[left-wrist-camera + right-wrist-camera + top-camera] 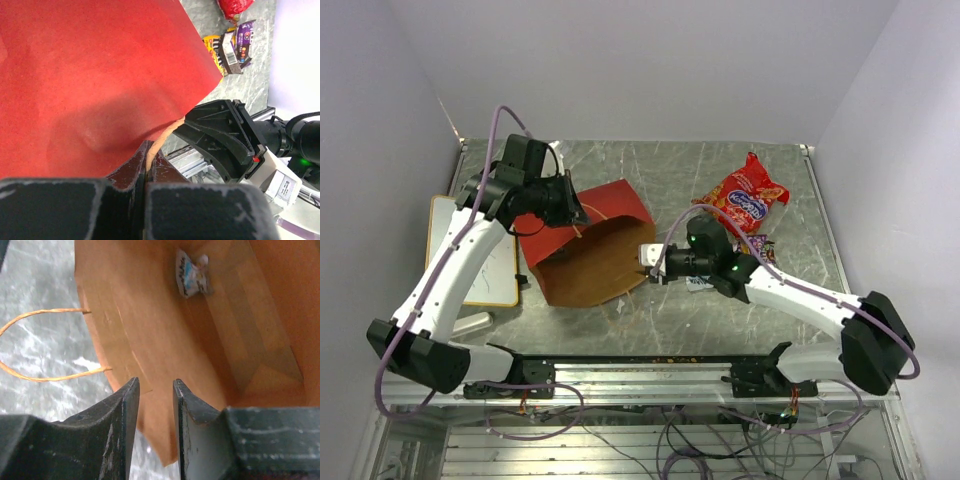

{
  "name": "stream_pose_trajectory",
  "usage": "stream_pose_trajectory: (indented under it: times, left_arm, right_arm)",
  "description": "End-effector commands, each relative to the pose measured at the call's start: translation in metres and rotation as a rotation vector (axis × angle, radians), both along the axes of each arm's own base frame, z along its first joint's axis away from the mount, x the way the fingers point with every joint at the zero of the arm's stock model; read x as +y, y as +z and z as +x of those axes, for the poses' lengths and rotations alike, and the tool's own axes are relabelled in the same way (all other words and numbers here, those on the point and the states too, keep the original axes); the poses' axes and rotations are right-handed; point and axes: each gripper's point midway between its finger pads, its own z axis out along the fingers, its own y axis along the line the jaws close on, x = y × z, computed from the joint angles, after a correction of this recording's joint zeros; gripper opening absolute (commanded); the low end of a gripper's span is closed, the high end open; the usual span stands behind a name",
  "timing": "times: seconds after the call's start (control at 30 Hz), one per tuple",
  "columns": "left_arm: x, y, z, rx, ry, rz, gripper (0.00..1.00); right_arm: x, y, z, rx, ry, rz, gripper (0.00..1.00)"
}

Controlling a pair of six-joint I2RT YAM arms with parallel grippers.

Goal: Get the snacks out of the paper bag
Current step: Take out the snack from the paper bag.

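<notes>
The paper bag [588,250] lies on its side, red outside, with its brown mouth facing the front right. My left gripper [570,208] is at its raised upper edge and is shut on a tan twisted handle [159,145], with the red wall [90,75] filling that view. My right gripper [650,262] is open and empty at the bag's mouth [155,390]. A light-blue packet [192,275] lies deep inside the bag. The red chip bag [750,197] lies on the table at the back right. Yellow-orange, purple and dark packets [227,47] lie beside it.
A yellow-framed whiteboard [485,265] lies at the left table edge, partly under my left arm. The bag's other handle [40,345] loops out onto the grey table [720,310]. White walls close in the left, back and right sides.
</notes>
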Motion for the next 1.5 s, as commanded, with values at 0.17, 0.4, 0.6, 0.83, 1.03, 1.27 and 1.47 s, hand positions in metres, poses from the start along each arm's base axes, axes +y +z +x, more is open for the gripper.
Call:
stream_pose_trajectory:
  times: [0.17, 0.4, 0.6, 0.83, 1.03, 1.27, 1.47]
  left_arm:
    - [0.010, 0.001, 0.004, 0.012, 0.122, -0.007, 0.07]
    - [0.001, 0.014, 0.006, -0.025, 0.082, -0.062, 0.07]
    - [0.002, 0.021, -0.006, -0.058, 0.033, -0.061, 0.07]
    - [0.004, 0.019, -0.011, -0.085, 0.034, -0.076, 0.07]
    - [-0.001, 0.037, -0.003, -0.129, 0.015, -0.093, 0.07]
    - [-0.010, 0.042, 0.002, -0.135, 0.011, -0.145, 0.07]
    - [-0.011, 0.051, 0.004, -0.150, -0.011, -0.138, 0.07]
  right_arm:
    - [0.044, 0.010, -0.007, -0.087, 0.140, 0.098, 0.33]
    - [0.073, 0.010, -0.018, -0.173, 0.176, 0.096, 0.35]
    - [0.102, 0.000, -0.004, -0.235, 0.167, 0.107, 0.35]
    - [0.133, -0.032, 0.025, -0.321, 0.171, 0.019, 0.35]
    - [0.164, -0.046, 0.046, -0.373, 0.136, -0.021, 0.35]
    - [0.187, -0.056, 0.052, -0.371, 0.102, -0.054, 0.35]
    - [0.184, -0.062, 0.051, -0.344, 0.068, -0.066, 0.34]
